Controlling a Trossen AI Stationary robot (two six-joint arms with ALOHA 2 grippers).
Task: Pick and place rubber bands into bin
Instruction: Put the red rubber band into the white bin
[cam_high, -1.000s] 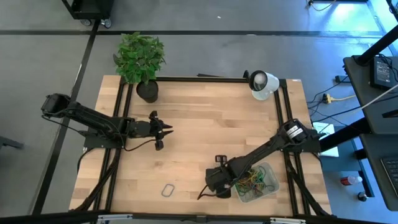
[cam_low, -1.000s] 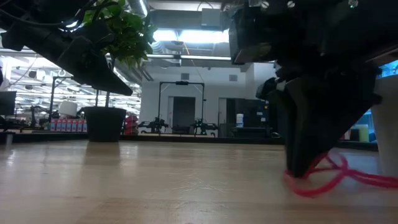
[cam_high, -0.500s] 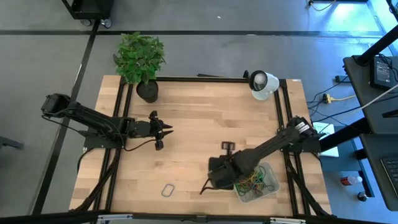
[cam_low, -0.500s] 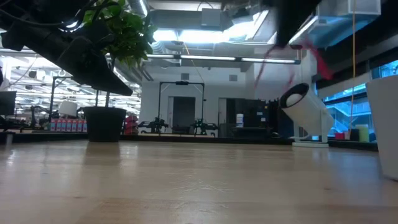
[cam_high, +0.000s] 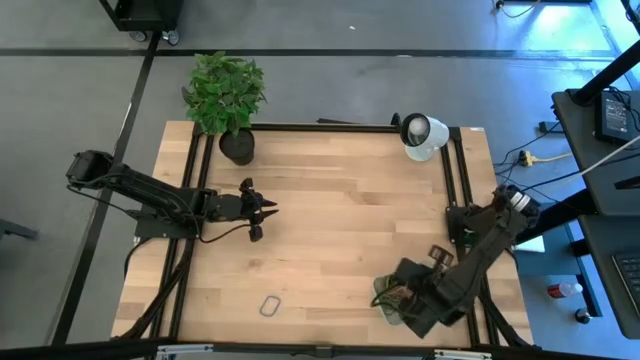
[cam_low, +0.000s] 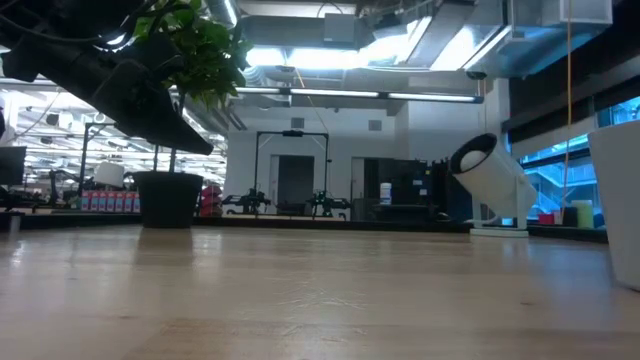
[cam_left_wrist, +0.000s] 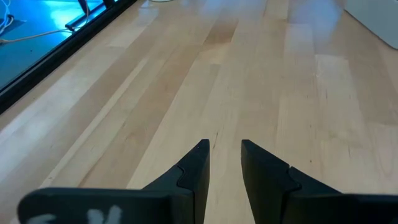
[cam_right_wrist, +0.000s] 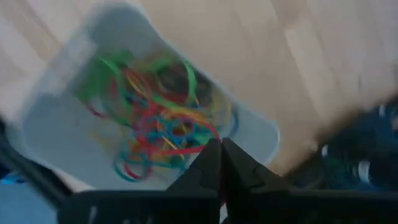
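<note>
My right gripper (cam_high: 405, 300) hangs over the bin (cam_high: 384, 297) near the table's near right corner, fingers shut and pointing down. In the right wrist view the bin (cam_right_wrist: 62, 124) lies below the gripper (cam_right_wrist: 222, 151), holding a tangle of green, red, yellow and blue rubber bands (cam_right_wrist: 155, 124). A red rubber band strand (cam_right_wrist: 213, 133) runs up to the fingertips. A single grey rubber band (cam_high: 270, 305) lies flat on the table, left of the bin. My left gripper (cam_high: 268, 208) waits above the table's left half, slightly open (cam_left_wrist: 225, 152). My right gripper comes from above, pointing down, and seems to pinch a red rubber band at its upper end (cam_right_wrist: 214, 138) between the two fingertips. The band hangs below the fingers into the bin, among the other bands. The fingers themselves hide the exact place of contact.
A black plant pot (cam_high: 237, 147) with a green plant stands at the far left corner. A white round device (cam_high: 422, 135) sits at the far right corner. Black frame rails run along the table's left and right sides. Bare wood stretches between the two arms.
My right gripper, shut on the red rubber band, has risen from the table and moved toward the table's right edge, ending over the bin. The band has been lifted clear of the wood and carried along. It has left the low view.
</note>
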